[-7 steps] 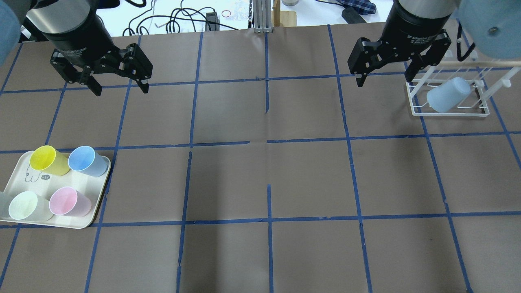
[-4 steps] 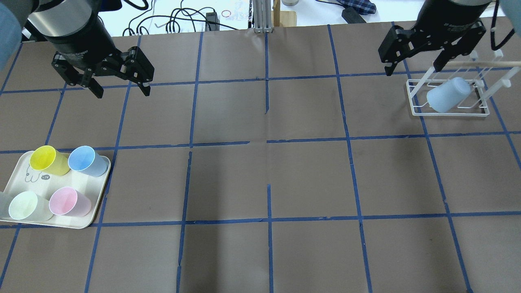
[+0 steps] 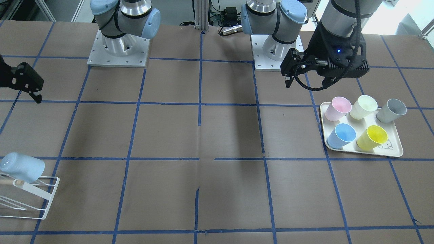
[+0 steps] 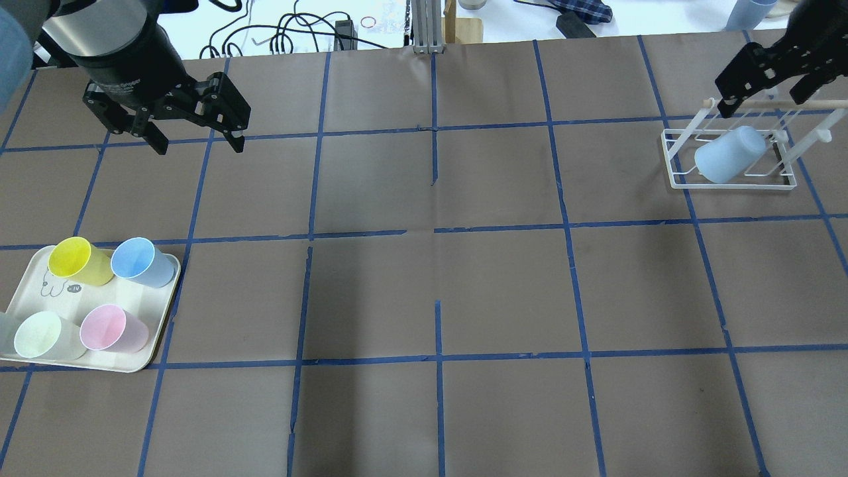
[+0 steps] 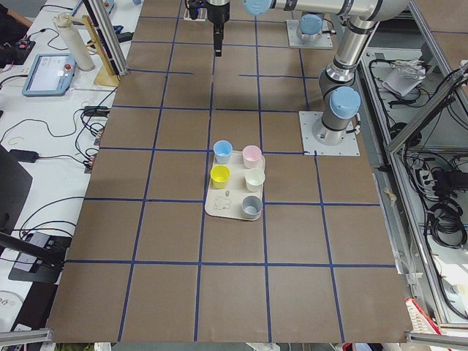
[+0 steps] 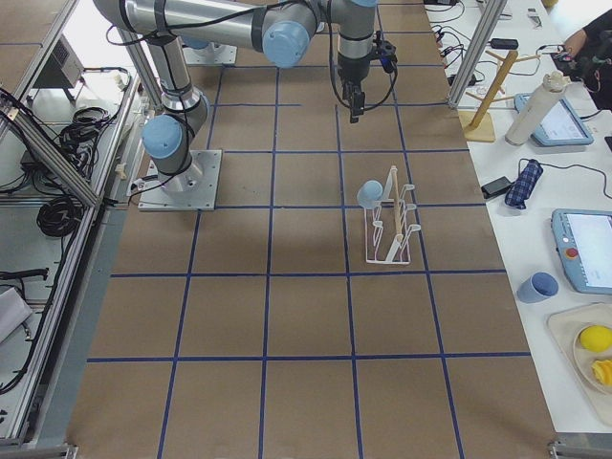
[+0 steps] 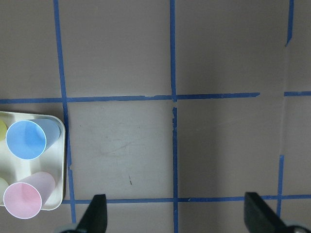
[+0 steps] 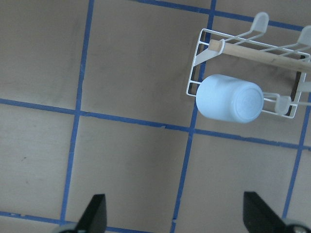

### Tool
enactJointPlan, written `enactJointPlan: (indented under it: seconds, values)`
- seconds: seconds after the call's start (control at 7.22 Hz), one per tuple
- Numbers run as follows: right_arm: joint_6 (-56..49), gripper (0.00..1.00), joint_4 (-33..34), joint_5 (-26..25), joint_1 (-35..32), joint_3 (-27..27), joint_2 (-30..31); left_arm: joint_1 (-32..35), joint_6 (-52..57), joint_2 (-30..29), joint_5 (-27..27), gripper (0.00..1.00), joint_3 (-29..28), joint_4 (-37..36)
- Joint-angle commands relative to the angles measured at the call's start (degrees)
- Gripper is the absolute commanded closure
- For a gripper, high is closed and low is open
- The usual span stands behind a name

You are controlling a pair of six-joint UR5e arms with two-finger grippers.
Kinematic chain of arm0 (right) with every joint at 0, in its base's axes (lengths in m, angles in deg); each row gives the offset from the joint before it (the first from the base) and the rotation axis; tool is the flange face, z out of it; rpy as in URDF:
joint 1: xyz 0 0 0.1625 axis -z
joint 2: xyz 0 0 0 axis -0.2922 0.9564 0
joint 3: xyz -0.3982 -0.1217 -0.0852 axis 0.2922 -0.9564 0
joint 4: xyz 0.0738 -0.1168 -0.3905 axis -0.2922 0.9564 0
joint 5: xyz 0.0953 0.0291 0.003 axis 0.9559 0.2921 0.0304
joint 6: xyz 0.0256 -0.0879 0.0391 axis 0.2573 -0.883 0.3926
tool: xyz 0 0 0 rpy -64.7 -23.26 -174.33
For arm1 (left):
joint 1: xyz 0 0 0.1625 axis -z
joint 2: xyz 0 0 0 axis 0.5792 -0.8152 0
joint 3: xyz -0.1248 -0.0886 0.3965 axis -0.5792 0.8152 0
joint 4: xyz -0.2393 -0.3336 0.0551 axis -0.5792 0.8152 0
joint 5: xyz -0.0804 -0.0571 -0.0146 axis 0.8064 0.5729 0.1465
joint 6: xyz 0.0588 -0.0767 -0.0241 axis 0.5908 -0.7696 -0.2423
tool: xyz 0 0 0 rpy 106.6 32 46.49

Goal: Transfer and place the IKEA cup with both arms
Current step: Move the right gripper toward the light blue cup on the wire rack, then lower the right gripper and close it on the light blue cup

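Note:
The IKEA cup, pale grey-blue, lies on its side on the white wire rack at the far right. It also shows in the front view and the right wrist view. My right gripper is open and empty, high above the rack's back edge, apart from the cup. My left gripper is open and empty, high at the far left, well back from the tray. The wrist views show both grippers' jaws spread wide over bare table.
A cream tray at the left holds a slightly deeper blue cup, a yellow cup, a pink cup, a pale green cup and a grey cup. Cables and clutter lie beyond the table's far edge.
My right gripper has moved right and back, from left of the rack to above its back edge, staying open. The left gripper has barely moved. The cups have not moved.

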Motion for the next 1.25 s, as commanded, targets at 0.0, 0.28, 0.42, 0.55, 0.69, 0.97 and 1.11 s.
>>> enactJointPlan:
  seconds: [0.0, 0.28, 0.42, 0.55, 0.69, 0.97, 1.11]
  values:
    - [-16.9, 0.00, 6.6, 1.7, 3.8, 2.7, -4.0, 0.0, 0.2, 0.1, 0.1, 0.00, 0.1, 0.0]
    - [-27.6, 0.00, 11.5, 4.8, 5.7, 3.5, -8.1, 0.0, -0.1, -0.1, 0.1, 0.00, 0.1, 0.0]
    - [-30.7, 0.00, 14.9, 5.0, 6.0, 4.6, -9.3, 0.1, -0.4, -0.5, 0.1, 0.00, 0.1, -0.1]
    - [-31.9, 0.00, 16.8, 5.6, 6.0, 5.7, -10.1, 0.0, -0.3, -0.5, 0.1, 0.00, 0.0, -0.3]
    - [-34.4, 0.00, 19.0, 6.4, 6.0, 6.4, -11.1, 0.1, -0.5, -0.5, 0.1, 0.00, -0.1, -0.3]
    - [-35.0, 0.00, 20.8, 6.4, 6.4, 6.9, -12.7, 0.1, -0.6, -0.4, 0.1, 0.00, 0.1, -0.2]
    - [-35.0, 0.00, 21.8, 6.5, 7.6, 7.0, -13.6, 0.1, -0.6, -0.5, 0.1, 0.00, 0.2, -0.3]
